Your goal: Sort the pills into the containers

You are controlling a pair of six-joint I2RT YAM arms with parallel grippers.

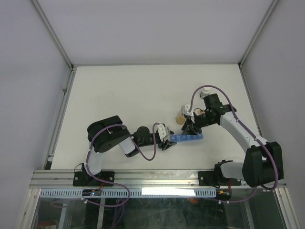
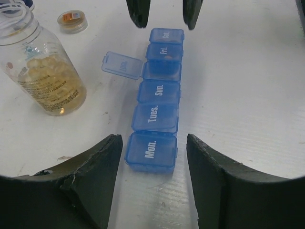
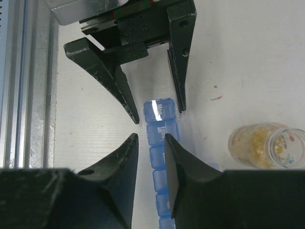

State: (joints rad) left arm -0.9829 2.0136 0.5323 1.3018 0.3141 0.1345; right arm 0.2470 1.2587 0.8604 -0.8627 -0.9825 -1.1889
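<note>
The blue pill organizer (image 1: 188,139) lies on the table between both grippers. In the left wrist view its row (image 2: 157,117) runs from "Mon." near me to "Sat.", with one lid (image 2: 123,65) flipped open to the left. My left gripper (image 2: 153,148) is open, its fingers on either side of the "Mon." end and not touching it. My right gripper (image 3: 150,138) hovers over the organizer (image 3: 159,126) with a narrow gap between its fingers and nothing seen in it. Amber pills fill a clear bottle (image 2: 43,71). No loose pill shows.
The open bottle (image 1: 181,114) stands just behind the organizer, and its cap (image 2: 72,21) lies beyond it. The right gripper's fingers (image 2: 138,16) show at the far end of the organizer. A metal rail (image 3: 28,86) runs along the near table edge.
</note>
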